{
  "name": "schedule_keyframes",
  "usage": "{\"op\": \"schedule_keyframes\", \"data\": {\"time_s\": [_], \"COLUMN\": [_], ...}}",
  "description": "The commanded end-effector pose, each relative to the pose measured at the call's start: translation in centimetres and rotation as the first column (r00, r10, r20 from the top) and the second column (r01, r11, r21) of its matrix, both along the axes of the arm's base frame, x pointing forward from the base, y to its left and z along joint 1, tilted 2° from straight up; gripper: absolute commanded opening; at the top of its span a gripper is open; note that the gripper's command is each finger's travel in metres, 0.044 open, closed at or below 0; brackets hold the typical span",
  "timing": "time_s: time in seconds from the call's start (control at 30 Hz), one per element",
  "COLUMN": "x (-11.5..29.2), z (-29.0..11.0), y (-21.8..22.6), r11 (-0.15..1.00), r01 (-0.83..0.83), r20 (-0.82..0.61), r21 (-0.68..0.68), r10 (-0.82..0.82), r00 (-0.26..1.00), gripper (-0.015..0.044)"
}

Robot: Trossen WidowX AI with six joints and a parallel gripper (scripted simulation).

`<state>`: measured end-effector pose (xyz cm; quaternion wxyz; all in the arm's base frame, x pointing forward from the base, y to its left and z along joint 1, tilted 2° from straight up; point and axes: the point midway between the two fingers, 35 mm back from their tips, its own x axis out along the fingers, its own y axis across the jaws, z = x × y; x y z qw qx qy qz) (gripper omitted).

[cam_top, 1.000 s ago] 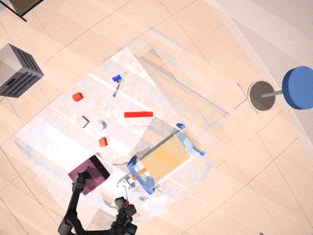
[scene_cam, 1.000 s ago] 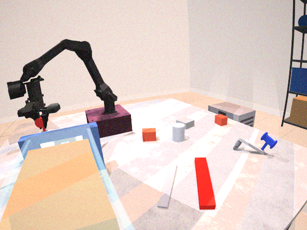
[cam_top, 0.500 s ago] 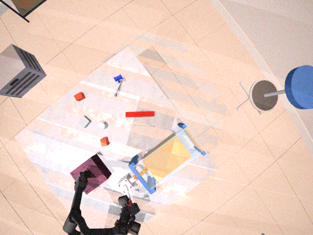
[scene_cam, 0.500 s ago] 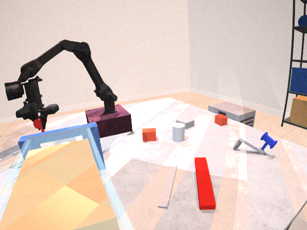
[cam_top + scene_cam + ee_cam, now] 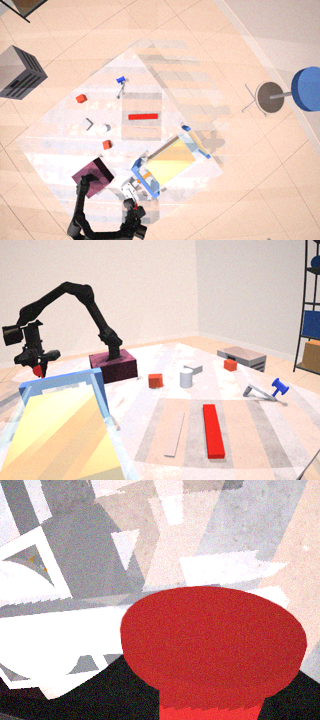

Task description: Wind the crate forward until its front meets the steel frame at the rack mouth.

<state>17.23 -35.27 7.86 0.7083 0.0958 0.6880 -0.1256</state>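
My gripper (image 5: 134, 205) (image 5: 38, 369) is shut on the red knob (image 5: 134, 205) (image 5: 37, 371) (image 5: 214, 640) of the winch handle. It hangs beside the white winch (image 5: 128, 190), just outside the blue frame (image 5: 136, 171) (image 5: 62, 380) at the mouth of the clear-panelled cubby (image 5: 192, 143). The yellow-orange crate (image 5: 170, 161) (image 5: 59, 436) sits flat inside the cubby. An orange strap (image 5: 146, 175) runs from the crate's front through the frame towards the winch. A short gap shows between the crate's front and the frame. In the wrist view the knob fills the middle.
On the bench lie a red bar (image 5: 142, 116) (image 5: 213, 431), two red cubes (image 5: 81, 98) (image 5: 107, 144), a grey cylinder (image 5: 104, 128) (image 5: 186, 378), a grey strip (image 5: 175, 433) and a blue-knobbed crank (image 5: 120, 80) (image 5: 279, 387). The maroon arm base (image 5: 99, 167) (image 5: 113, 366) stands left of the winch.
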Motion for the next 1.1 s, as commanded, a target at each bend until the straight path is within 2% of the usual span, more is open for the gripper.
{"op": "schedule_keyframes", "data": {"time_s": [0.0, 1.07], "x": [2.3, 5.8], "z": [0.2, 0.4], "y": [0.3, 1.4], "r11": [1.000, 1.000], "r01": [-0.024, -0.024], "r20": [0.035, 0.038], "r21": [-0.002, -0.001], "r10": [0.024, 0.024], "r00": [0.999, 0.999], "gripper": [0.0000, 0.0000]}}
